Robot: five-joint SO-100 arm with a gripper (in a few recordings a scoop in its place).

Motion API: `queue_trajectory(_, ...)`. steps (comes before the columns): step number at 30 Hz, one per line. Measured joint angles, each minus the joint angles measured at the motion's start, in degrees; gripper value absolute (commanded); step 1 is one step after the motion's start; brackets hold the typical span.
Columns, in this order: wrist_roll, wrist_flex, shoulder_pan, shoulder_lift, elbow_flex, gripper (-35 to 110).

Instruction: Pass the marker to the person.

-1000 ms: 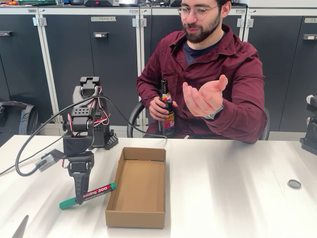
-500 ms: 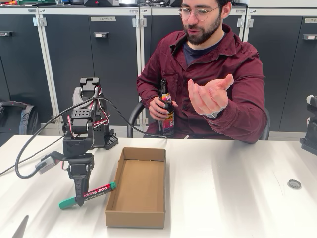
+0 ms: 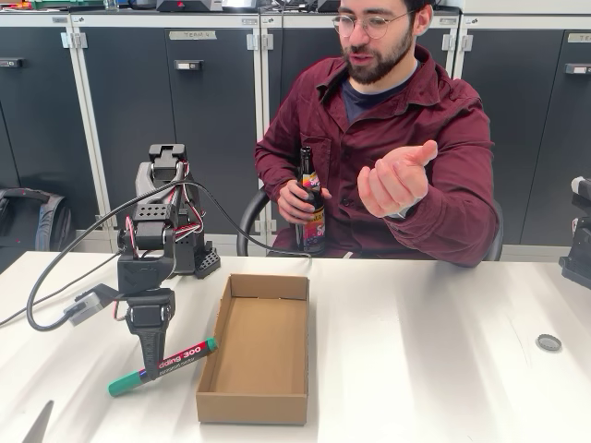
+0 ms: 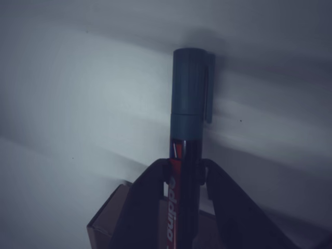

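The end effector (image 3: 148,367) clasps the marker (image 3: 162,365) (near its teal cap) crosswise.

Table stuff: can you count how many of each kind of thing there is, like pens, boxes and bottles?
Marker: 1, pinched in the gripper
Cardboard box: 1, open
Glass bottle: 1, held in the person's hand
Small round cap: 1, on the table
Total: 4
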Motion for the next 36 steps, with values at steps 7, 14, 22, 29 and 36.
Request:
queue_trajectory(7, -3.60, -1.23, 0.09, 8.88, 5.45, -5)
queue_trajectory(14, -14.94, -2.64, -0.53, 28.92, 13.89, -5)
queue_trajectory(22, -30.32, -8.44, 0.18, 40.34, 12.13, -5)
queue_trajectory(29, -34.28, -9.67, -4.31, 30.76, -10.55, -5)
queue_trajectory(36, -36.39, -2.20, -10.72, 17.67, -34.19, -5)
